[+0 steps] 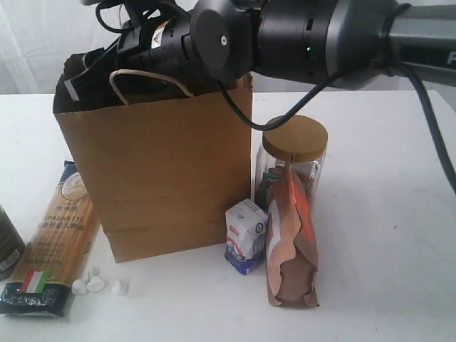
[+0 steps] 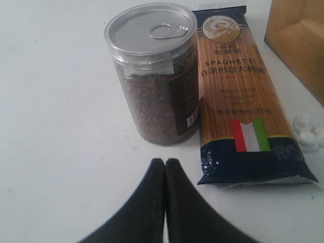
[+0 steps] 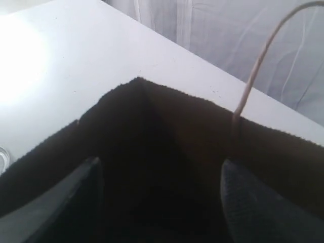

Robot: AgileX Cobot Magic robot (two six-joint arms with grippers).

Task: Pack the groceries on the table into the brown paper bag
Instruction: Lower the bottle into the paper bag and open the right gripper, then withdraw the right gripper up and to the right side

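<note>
The brown paper bag (image 1: pixel 171 171) stands upright on the table (image 1: pixel 385 214). My right arm (image 1: pixel 285 35) reaches across its top. In the right wrist view my right gripper (image 3: pixel 159 167) is open over the bag's dark inside (image 3: pixel 167 121), with nothing visible between the fingers. My left gripper (image 2: pixel 165 162) is shut and empty, just short of the dark jar (image 2: pixel 154 86) and the spaghetti packet (image 2: pixel 238 91). White lumps (image 1: pixel 96 283) lie by the packet's end. The white-blue carton (image 1: pixel 246 235), brown pouch (image 1: pixel 291 242) and gold-lidded jar (image 1: pixel 294 142) stand right of the bag. The yellow bottle is out of view.
One twisted bag handle (image 3: pixel 258 71) arches up close to my right gripper's finger. The dark jar (image 1: pixel 7 242) is half cut off at the exterior view's left edge. White curtains hang behind the table.
</note>
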